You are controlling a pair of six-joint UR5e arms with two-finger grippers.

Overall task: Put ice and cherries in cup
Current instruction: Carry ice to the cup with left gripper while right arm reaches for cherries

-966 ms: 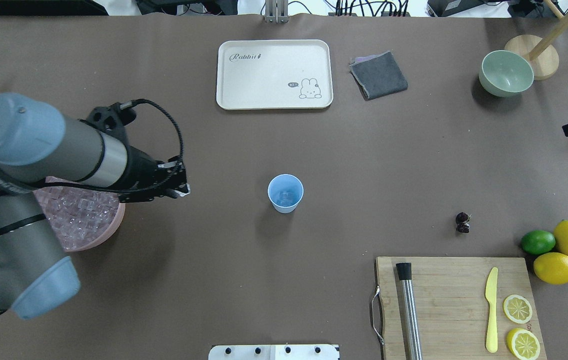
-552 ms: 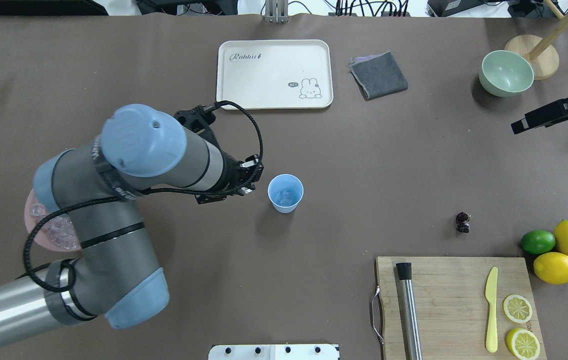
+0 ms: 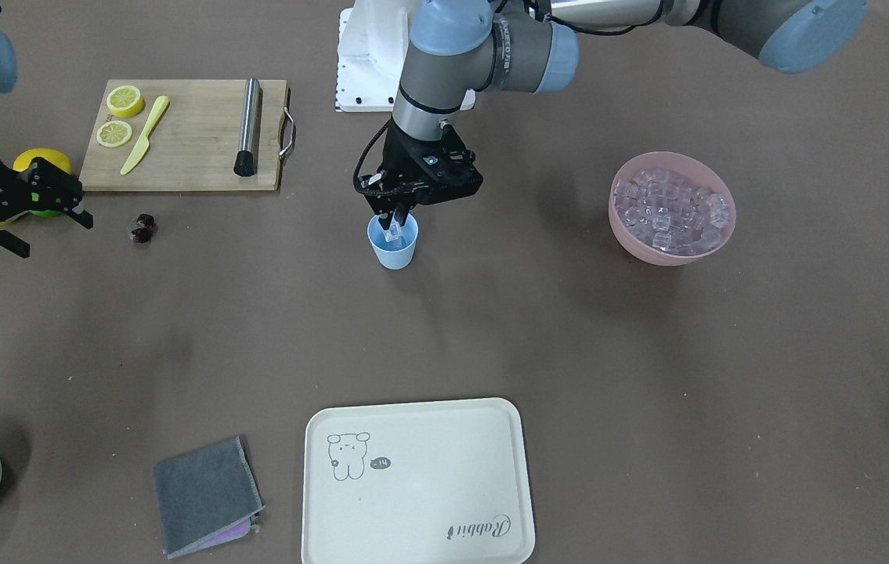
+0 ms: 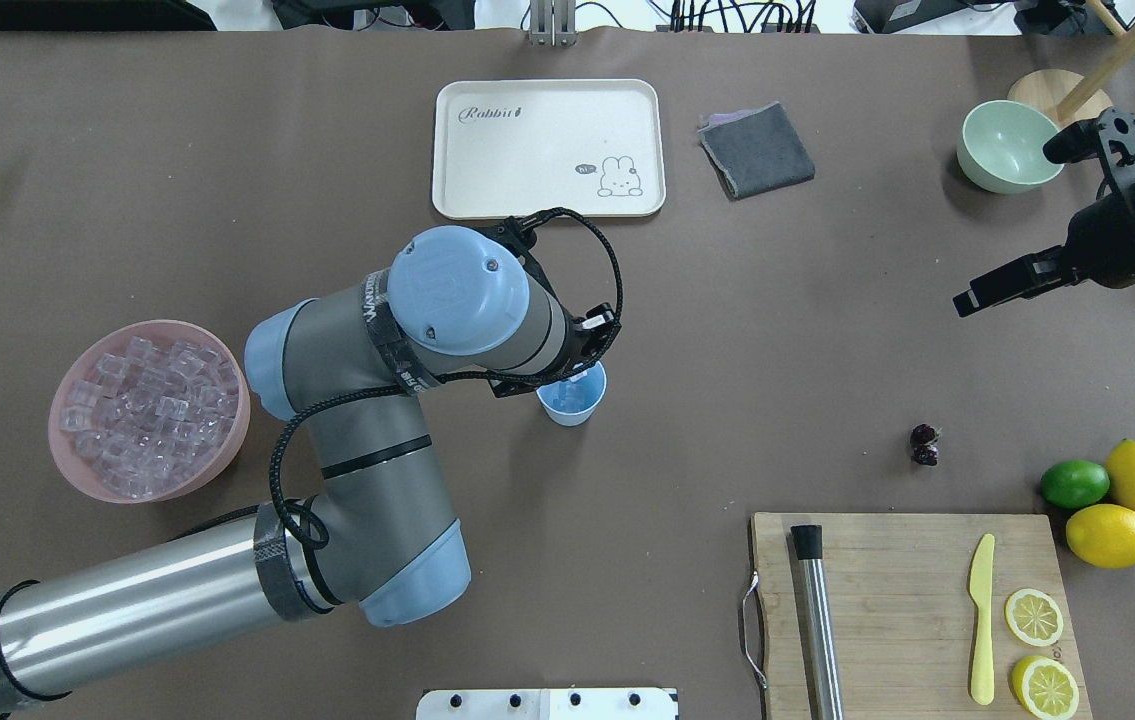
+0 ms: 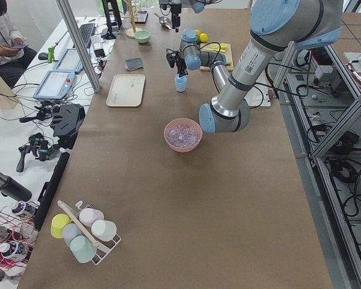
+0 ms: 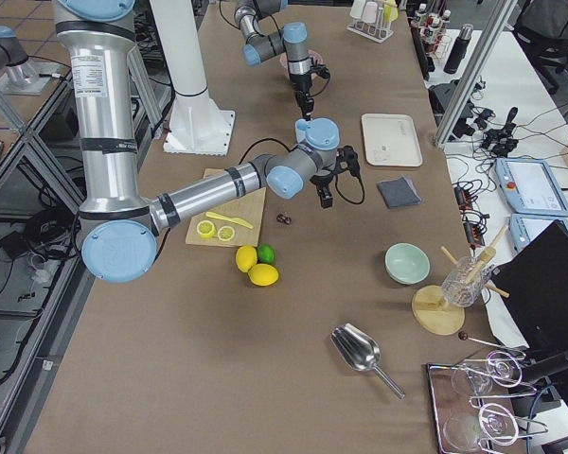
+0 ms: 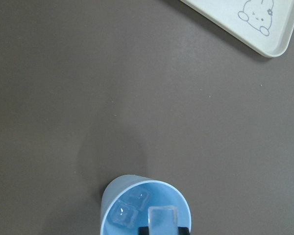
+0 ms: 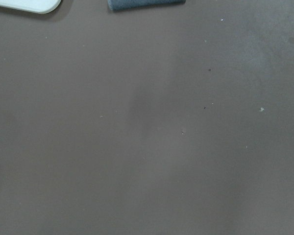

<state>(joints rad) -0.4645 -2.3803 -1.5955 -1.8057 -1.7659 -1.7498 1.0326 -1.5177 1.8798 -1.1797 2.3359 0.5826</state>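
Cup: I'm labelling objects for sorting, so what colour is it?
The cup is plain light blue, clearest in the exterior front-facing view.

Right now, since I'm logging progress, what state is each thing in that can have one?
left gripper: jaws shut on an ice cube, over the cup.
right gripper: open, holding nothing.
cup: upright, two more ice cubes inside.
cherries: on the table, not in the cup.
pink bowl: upright, heaped with ice.
lemon halves: cut faces up on the board.

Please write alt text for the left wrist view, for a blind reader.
The left gripper holds an ice cube in its jaws over the mouth of a light blue cup with two ice cubes inside. The brown table and a cream tray corner fill the rest.
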